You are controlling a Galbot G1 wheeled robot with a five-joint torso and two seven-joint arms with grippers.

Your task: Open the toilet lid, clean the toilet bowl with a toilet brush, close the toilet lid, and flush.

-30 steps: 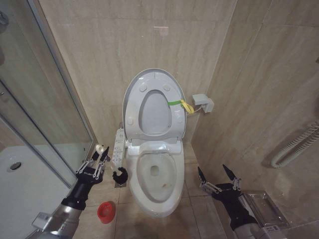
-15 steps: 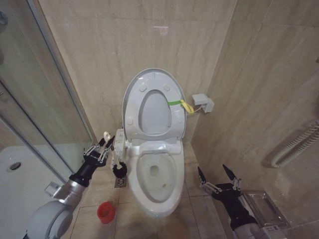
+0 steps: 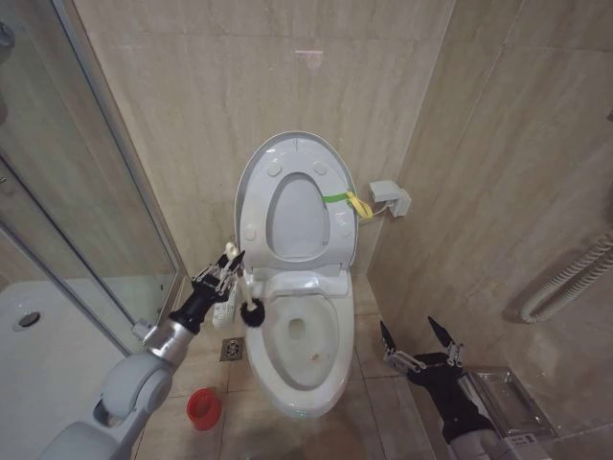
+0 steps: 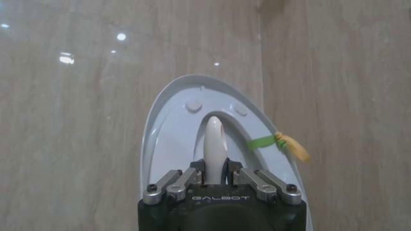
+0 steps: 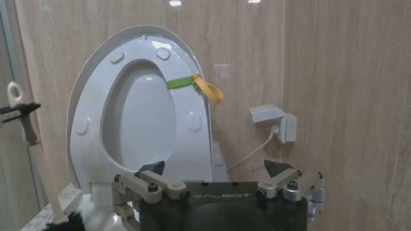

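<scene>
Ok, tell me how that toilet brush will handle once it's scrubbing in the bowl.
The toilet brush has a thin stick handle, so it probably flexes a little under side pressure. It looks light: the left gripper holds it near the knob alone. The smooth white handle may twist or slip in the fingers once the black bristles drag on the toilet bowl.
</scene>
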